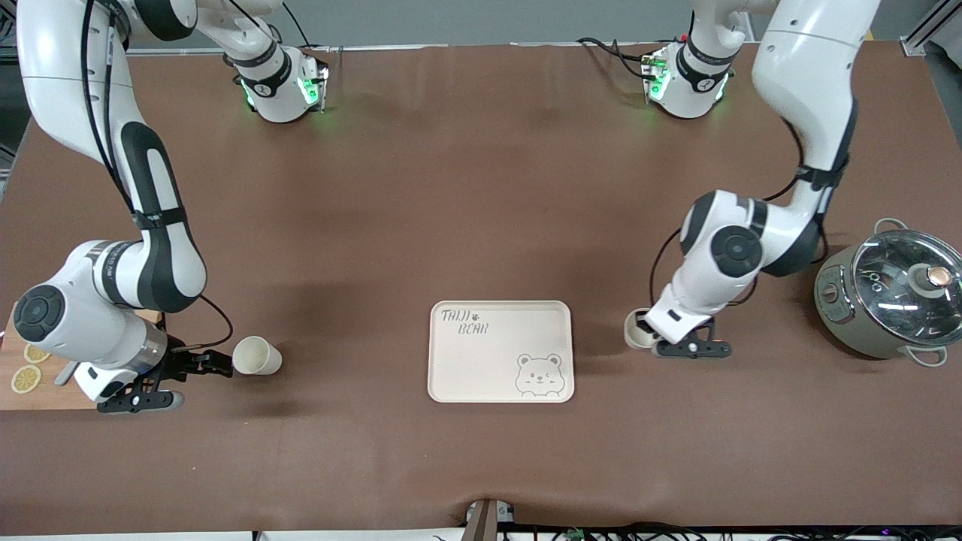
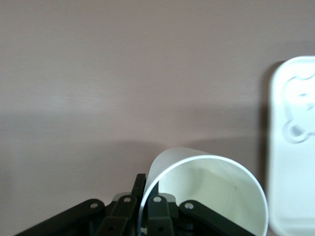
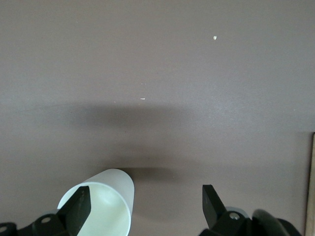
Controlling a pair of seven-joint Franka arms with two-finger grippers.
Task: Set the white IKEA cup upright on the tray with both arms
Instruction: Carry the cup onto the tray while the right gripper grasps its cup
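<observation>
The cream tray [image 1: 501, 352] lies flat on the brown desk [image 1: 481, 225], near the middle and toward the front camera's edge, its bear drawing and "TAIJI BEAR" lettering showing and its surface bare; one white cup is on the desk and another is held above it, one at each end of the tray. The cup by the right arm [image 1: 257, 355] lies on its side toward the right arm's end of the desk, well apart from the tray; the right gripper [image 1: 214, 364] is well above the desk just beside it, and in the right wrist view its jaws are spread wide, one finger [image 3: 78, 209] in front of the cup's open mouth [image 3: 101, 206] and the other standing off on bare desk. The cup by the left arm [image 1: 637, 329] is held in the air just beside the tray toward the left arm's end; the left gripper [image 1: 652, 338] holds it, and in the left wrist view its jaws pinch the cup's wall [image 2: 206, 191], the rim running between the fingers [image 2: 156, 211]. A wooden cutting board [image 1: 37, 394] with lemon slices [image 1: 26, 378] lies under the right arm's wrist; a grey pot with a glass lid [image 1: 894, 297] stands at the left arm's end of the desk.
</observation>
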